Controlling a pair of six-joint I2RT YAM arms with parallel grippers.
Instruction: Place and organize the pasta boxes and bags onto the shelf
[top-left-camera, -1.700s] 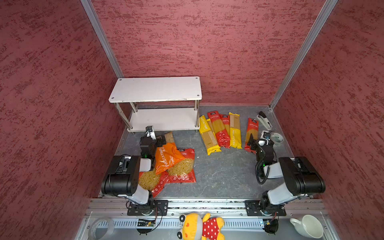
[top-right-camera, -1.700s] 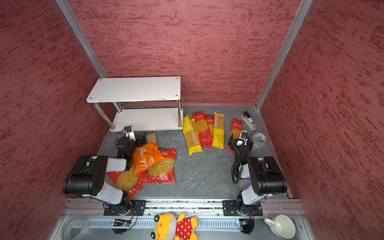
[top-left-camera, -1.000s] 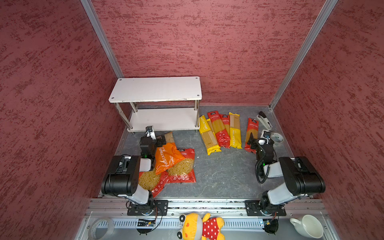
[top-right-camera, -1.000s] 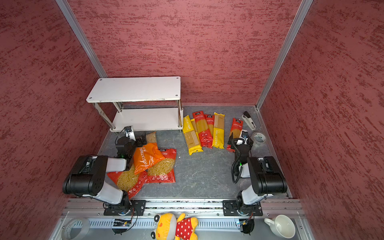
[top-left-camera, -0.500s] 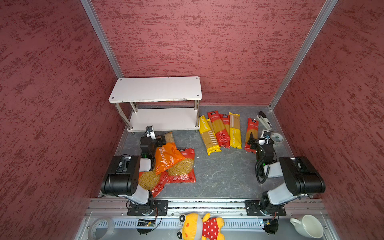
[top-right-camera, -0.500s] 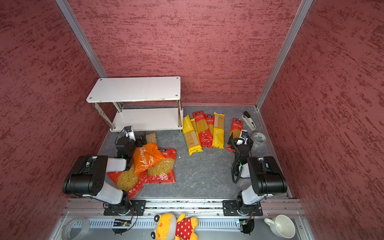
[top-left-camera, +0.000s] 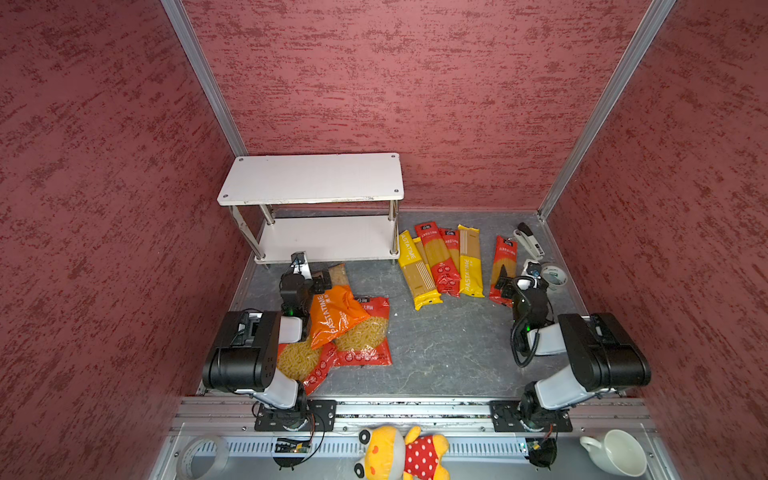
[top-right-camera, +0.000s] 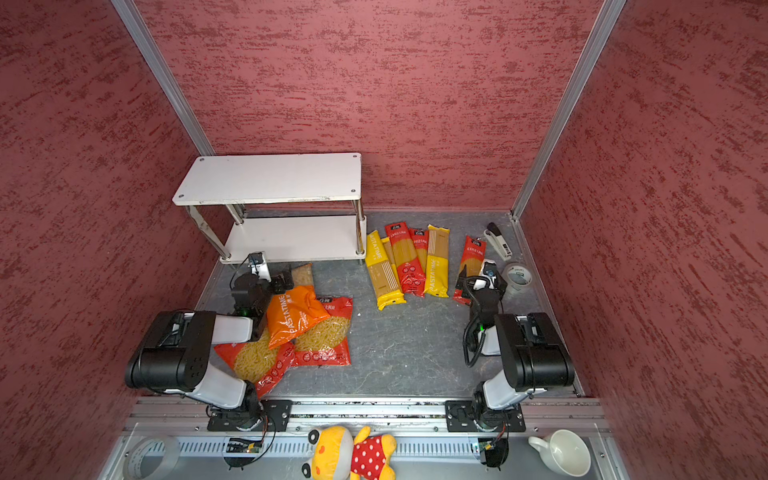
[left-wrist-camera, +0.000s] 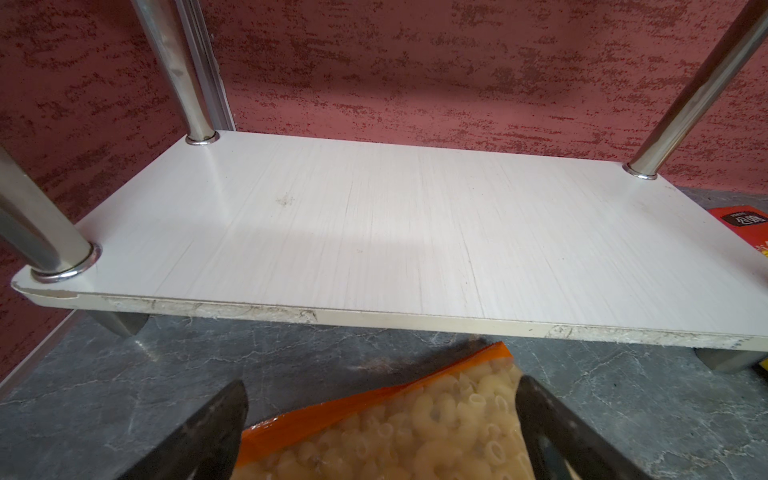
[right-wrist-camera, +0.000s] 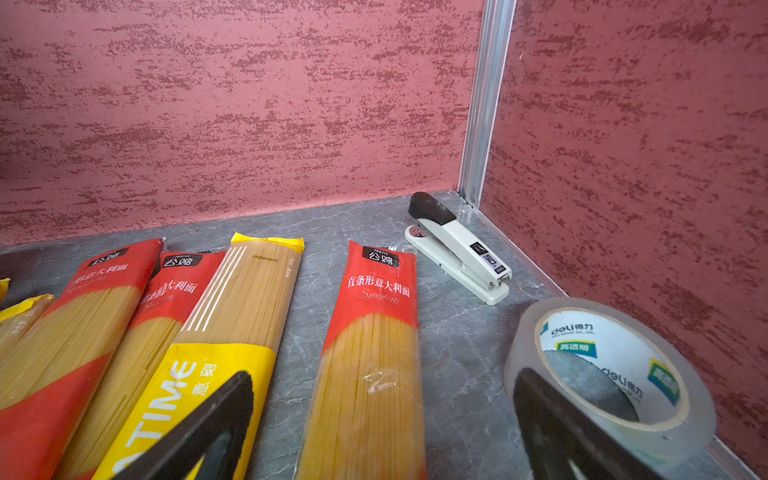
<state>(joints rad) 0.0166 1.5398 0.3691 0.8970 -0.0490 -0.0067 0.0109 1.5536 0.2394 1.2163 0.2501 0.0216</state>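
Observation:
The shelf (top-left-camera: 311, 183) (top-right-camera: 270, 176) stands at the back left, both white boards bare; its lower board (left-wrist-camera: 374, 232) fills the left wrist view. An orange bag (top-left-camera: 334, 311) (left-wrist-camera: 374, 432) lies across two red bags (top-left-camera: 365, 332) (top-left-camera: 303, 361). My left gripper (top-left-camera: 309, 276) (left-wrist-camera: 380, 384) is open, its jaws straddling the orange bag's clear end. Several pasta boxes (top-left-camera: 438, 257), yellow and red, lie side by side right of the shelf. One red box (top-left-camera: 503, 266) (right-wrist-camera: 370, 353) lies apart, and my right gripper (top-left-camera: 513, 278) (right-wrist-camera: 384, 376) hangs open over it.
A white stapler (top-left-camera: 528, 241) (right-wrist-camera: 457, 249) sits in the back right corner, a clear tape roll (top-left-camera: 555, 276) (right-wrist-camera: 615, 374) beside my right gripper. On the front ledge lie a plush toy (top-left-camera: 403, 453), a white mug (top-left-camera: 615, 451) and another tape roll (top-left-camera: 203, 457).

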